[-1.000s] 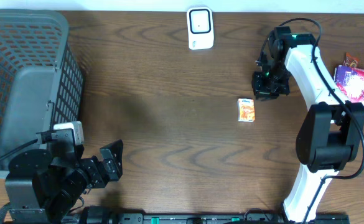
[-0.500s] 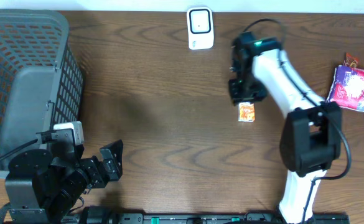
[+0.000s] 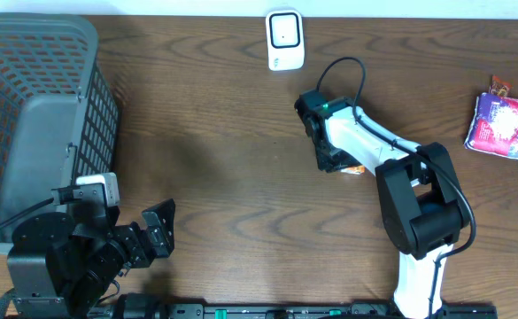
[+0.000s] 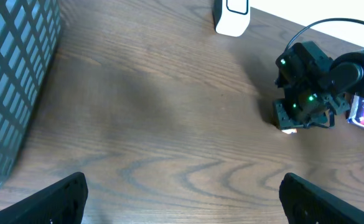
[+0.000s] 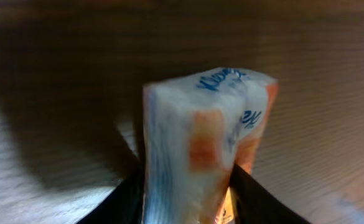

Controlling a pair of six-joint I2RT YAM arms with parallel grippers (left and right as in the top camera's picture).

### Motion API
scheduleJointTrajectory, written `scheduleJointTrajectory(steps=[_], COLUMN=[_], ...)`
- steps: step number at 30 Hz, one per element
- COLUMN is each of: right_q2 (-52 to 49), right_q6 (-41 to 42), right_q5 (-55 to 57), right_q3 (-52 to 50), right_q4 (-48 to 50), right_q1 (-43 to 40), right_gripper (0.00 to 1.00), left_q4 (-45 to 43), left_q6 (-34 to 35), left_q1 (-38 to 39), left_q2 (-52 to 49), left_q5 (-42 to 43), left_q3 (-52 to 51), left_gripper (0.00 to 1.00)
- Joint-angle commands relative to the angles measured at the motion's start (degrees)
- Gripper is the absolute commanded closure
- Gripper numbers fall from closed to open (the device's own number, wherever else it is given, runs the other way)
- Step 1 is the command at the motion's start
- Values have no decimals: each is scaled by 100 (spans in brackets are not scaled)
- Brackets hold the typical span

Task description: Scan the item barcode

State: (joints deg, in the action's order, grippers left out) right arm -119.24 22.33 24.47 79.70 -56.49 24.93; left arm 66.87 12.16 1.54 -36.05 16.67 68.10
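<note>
Orange-white tissue pack [image 5: 206, 143] pinched in R gripper [image 3: 336, 161], mid-table.
Blue script reads "Klee…", rest blurred; pack sits approx 5 o'clock of white scanner [image 3: 285, 40]. L gripper [image 4: 182, 202] gaping wide, holding nothing.

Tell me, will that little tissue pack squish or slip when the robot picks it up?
It probably squishes a bit: the tissue pack looks like soft paper in thin wrapping, with rounded corners. It is likely very light, being small beside the right gripper. The smooth wrapping might slip between the fingers if squeezed lightly.
</note>
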Motion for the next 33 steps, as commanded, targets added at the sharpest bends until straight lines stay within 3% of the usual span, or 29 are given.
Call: scheduleJointTrajectory(steps=[1, 2, 3, 11, 15, 23, 28, 33], right_q2=[61, 61, 61, 87, 87, 83, 83, 83], right_q6=[144, 144, 140, -841, -1606, -2321, -2197, -2020], right_q5=[90, 48, -50, -2573, -4588, -7106, -7364, -6408], right_q3=[-243, -251, -251, 599, 1285, 640, -201, -378], right_q4=[192, 199, 199, -203, -544, -109, 743, 627], right_q1=[13, 9, 9, -236, -625, -1235, -1484, -1672], right_gripper=[78, 92, 99, 99, 99, 99, 99, 97], left_q4=[0, 0, 0, 0, 0, 0, 0, 0], left_q6=[-9, -11, -9, -9, -9, -9, -9, -9], left_q1=[-24, -24, -24, -24, -24, -24, -24, -24], left_q2=[-2, -2, -2, -2, -2, -2, -2, -2], left_q5=[83, 83, 83, 83, 83, 83, 83, 83], left_q3=[76, 76, 76, 76, 76, 76, 76, 76], left_gripper=[2, 2, 2, 2, 2, 2, 2, 2])
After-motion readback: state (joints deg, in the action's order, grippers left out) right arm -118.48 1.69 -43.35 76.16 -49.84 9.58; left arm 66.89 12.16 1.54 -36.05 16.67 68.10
